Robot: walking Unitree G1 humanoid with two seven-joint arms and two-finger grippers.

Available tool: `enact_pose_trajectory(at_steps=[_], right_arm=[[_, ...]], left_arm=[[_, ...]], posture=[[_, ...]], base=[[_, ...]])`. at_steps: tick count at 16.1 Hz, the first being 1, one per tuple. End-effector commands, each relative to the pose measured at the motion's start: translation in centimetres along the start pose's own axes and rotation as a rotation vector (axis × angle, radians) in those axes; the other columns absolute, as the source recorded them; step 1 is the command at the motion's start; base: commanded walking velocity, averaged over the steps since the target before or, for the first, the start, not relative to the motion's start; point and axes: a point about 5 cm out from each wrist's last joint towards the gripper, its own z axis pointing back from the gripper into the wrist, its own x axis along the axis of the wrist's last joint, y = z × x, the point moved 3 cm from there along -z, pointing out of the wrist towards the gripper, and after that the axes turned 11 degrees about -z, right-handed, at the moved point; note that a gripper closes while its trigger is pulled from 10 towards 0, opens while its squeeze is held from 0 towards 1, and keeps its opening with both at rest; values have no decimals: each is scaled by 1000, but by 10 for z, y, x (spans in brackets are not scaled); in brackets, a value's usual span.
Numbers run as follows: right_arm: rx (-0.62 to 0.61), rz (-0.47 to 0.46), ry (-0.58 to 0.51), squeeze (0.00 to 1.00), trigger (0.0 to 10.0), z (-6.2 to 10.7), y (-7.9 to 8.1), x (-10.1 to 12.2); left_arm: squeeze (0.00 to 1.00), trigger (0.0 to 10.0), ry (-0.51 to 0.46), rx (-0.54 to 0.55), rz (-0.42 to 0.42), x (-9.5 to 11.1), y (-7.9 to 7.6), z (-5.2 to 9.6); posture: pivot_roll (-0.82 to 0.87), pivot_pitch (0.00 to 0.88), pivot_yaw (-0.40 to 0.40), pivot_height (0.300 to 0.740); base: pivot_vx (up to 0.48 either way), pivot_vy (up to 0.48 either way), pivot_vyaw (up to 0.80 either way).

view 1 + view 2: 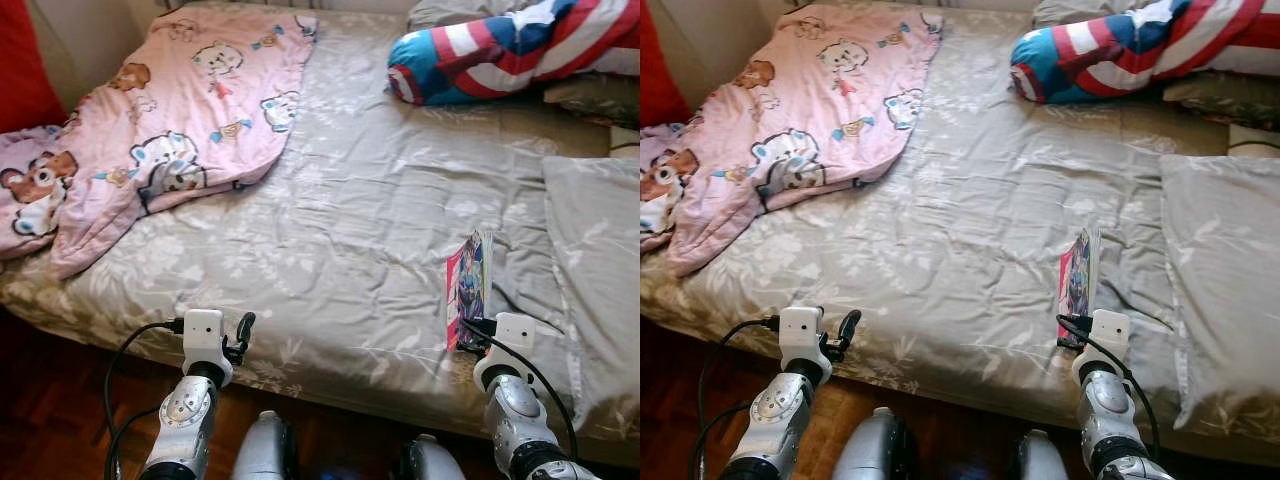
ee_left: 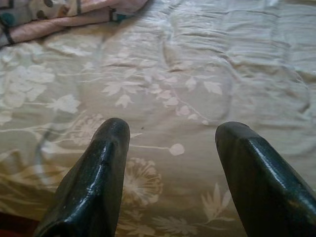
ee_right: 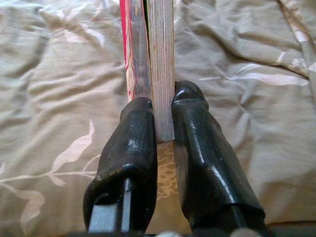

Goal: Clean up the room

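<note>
A thin book (image 1: pixel 468 288) with a pink and dark comic cover stands on its edge on the grey floral bed sheet (image 1: pixel 360 230), right of centre near the front. My right gripper (image 3: pixel 163 111) is shut on the book's (image 3: pixel 160 64) near end, one finger on each side of its pages. My left gripper (image 2: pixel 170 133) hovers open over bare sheet near the bed's front edge, with nothing between its fingers (image 2: pixel 106 153). A pink cartoon blanket (image 1: pixel 190 110) lies crumpled on the bed's far left.
A red, white and blue striped bolster (image 1: pixel 500 50) lies at the back right. A grey pillow (image 1: pixel 595 250) lies right of the book. Dark wooden floor (image 1: pixel 50 410) runs below the bed's front edge. A red curtain (image 1: pixel 20 70) hangs at far left.
</note>
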Motion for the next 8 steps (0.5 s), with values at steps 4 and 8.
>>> enact_pose_trajectory(at_steps=[4, 8], right_arm=[[-5, -108, 33, 0, 10000, -5, -5, 8], [16, -120, 50, 0, 10000, -11, -7, 22]], left_arm=[[0, 10000, 35, -5, -26, -11, 6, 11], [0, 10000, 47, -3, -46, -15, 14, 20]], posture=[[113, 231, 64, 661], [136, 246, 80, 661]], base=[[0, 0, 0], [0, 0, 0]])
